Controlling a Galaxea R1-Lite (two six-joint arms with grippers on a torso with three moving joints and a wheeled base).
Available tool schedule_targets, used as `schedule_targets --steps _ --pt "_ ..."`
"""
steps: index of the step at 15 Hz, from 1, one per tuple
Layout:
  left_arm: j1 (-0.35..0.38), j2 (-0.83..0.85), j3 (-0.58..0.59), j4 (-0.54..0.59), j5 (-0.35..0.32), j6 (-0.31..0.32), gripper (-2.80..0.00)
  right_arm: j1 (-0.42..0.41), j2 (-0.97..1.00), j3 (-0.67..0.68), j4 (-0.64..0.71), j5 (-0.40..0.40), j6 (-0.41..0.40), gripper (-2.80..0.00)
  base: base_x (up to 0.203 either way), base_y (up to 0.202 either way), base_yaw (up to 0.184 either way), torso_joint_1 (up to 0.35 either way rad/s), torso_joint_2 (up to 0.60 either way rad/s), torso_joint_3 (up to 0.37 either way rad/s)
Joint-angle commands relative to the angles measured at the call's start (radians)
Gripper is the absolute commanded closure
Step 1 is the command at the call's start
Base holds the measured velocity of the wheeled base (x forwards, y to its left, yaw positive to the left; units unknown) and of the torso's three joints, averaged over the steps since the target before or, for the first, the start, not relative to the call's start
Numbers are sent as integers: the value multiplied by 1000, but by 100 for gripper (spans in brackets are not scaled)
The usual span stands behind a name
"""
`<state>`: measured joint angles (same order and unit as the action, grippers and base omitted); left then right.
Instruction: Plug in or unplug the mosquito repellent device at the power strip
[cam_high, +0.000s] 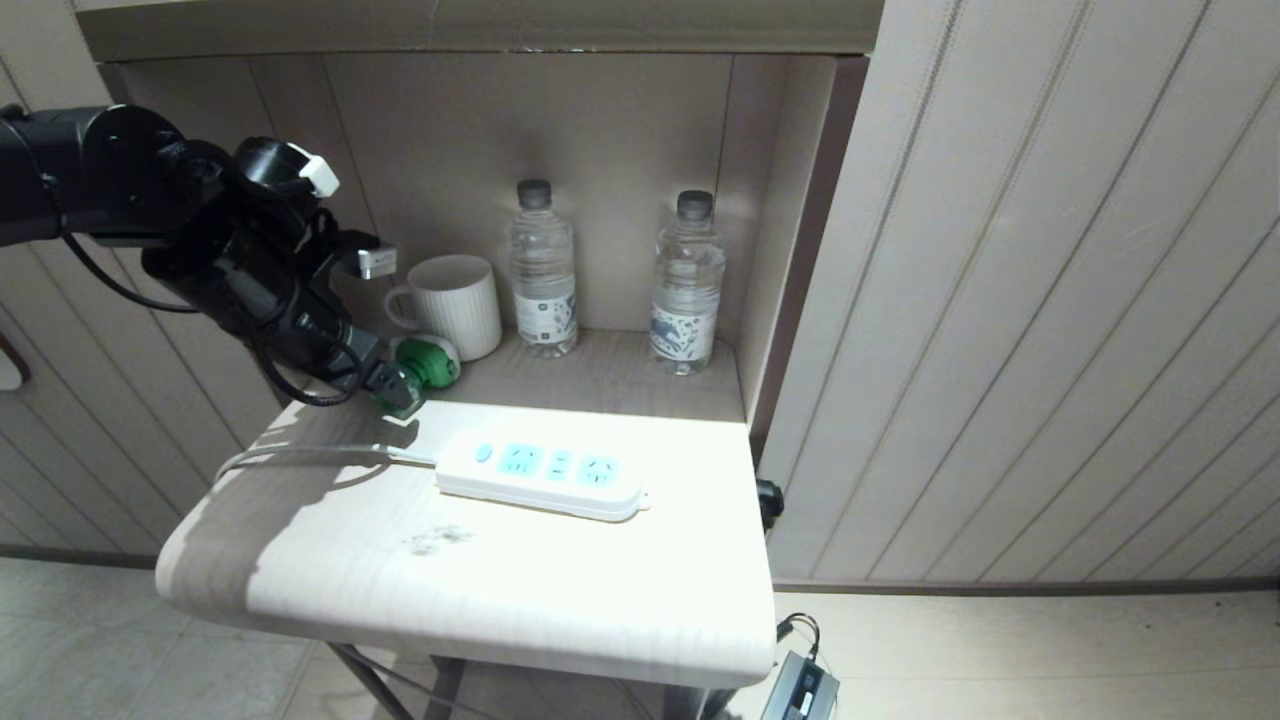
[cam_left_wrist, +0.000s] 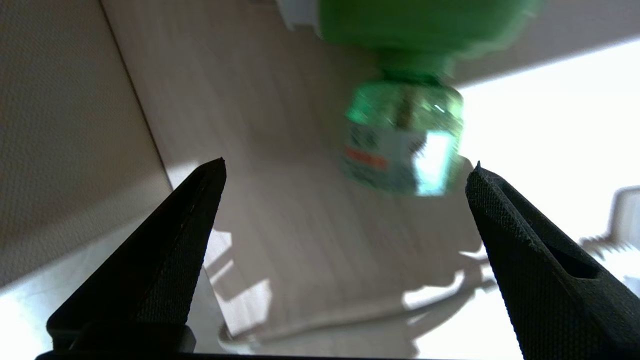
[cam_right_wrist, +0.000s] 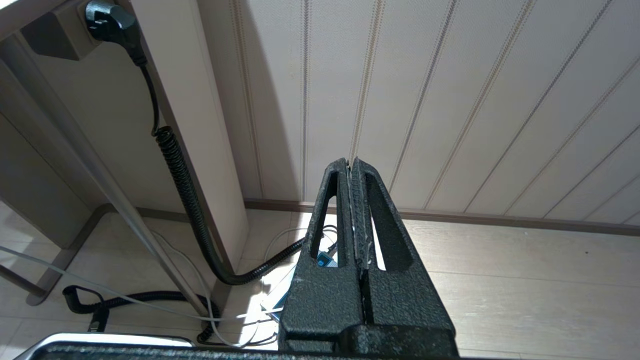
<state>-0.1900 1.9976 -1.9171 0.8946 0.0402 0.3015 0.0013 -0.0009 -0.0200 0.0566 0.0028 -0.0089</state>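
Note:
The mosquito repellent device (cam_high: 428, 364) lies on its side on the table, beside the mug and away from the power strip (cam_high: 540, 476). All light blue sockets of the strip are empty. My left gripper (cam_high: 395, 386) hangs right at the device, on its left. In the left wrist view the green bottle (cam_left_wrist: 402, 142) lies just past the open left gripper (cam_left_wrist: 348, 166), with nothing between the fingers. The shut right gripper (cam_right_wrist: 350, 163) is parked low beside the table, facing the wall panel, and holds nothing.
A white ribbed mug (cam_high: 452, 304) and two clear water bottles (cam_high: 543, 270) (cam_high: 688, 285) stand at the back of the alcove. The strip's white cord (cam_high: 300, 455) runs left across the table top (cam_high: 480, 590). Cables and a black adapter (cam_high: 800, 690) lie on the floor.

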Motion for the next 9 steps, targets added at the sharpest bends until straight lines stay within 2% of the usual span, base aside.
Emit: schedule_targets --steps 1,9 --pt "0 44 -8 -4 1 9 -280 -1 1 0 0 0 0 0 0 0 0 0 0 0" --pt "-14 68 -8 -96 -4 15 -280 0 1 0 0 2 0 0 0 0 0 0 0 0"
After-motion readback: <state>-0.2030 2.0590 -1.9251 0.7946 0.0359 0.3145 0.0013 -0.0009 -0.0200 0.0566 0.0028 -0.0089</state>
